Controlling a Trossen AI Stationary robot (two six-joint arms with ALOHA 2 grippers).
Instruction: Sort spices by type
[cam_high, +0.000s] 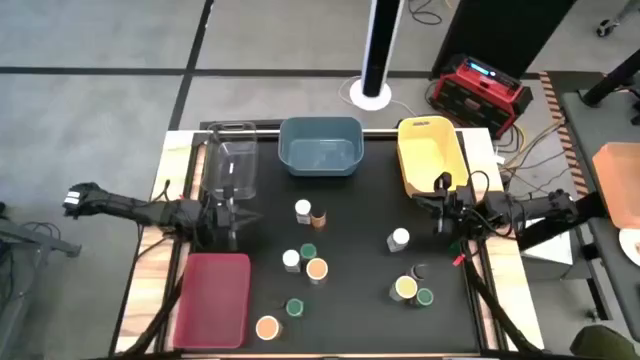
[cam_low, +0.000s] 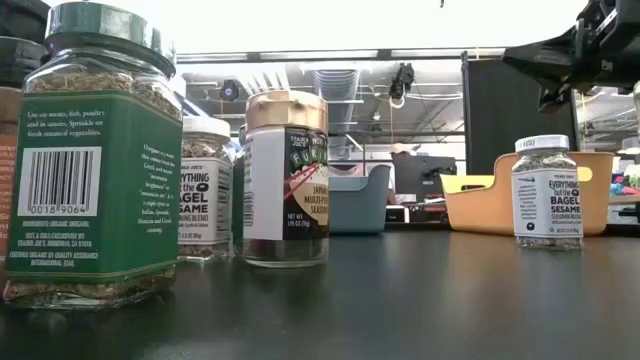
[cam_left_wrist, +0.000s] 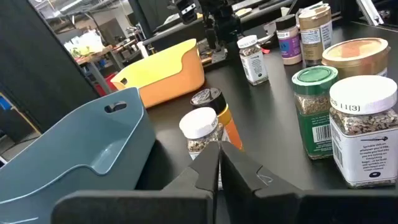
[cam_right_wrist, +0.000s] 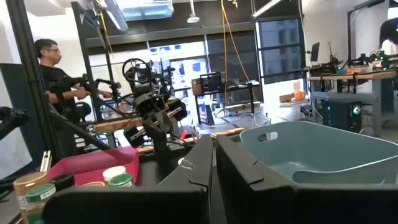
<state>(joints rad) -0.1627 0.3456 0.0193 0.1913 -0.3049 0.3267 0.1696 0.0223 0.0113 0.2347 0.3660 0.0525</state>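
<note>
Sorting not yet begun: the spice jars stand scattered on the table's middle and near side, none in the red bin, clear bin, blue bin or yellow bin. The left gripper and right gripper hover at opposite sides, fingers pressed together, empty.

A grey floor with dark seams surrounds the black surface. A white pole on a round base stands behind it, beside a red and black box. Dark window panes, ceiling lights, cluttered desks and a seated person fill the workshop.
</note>
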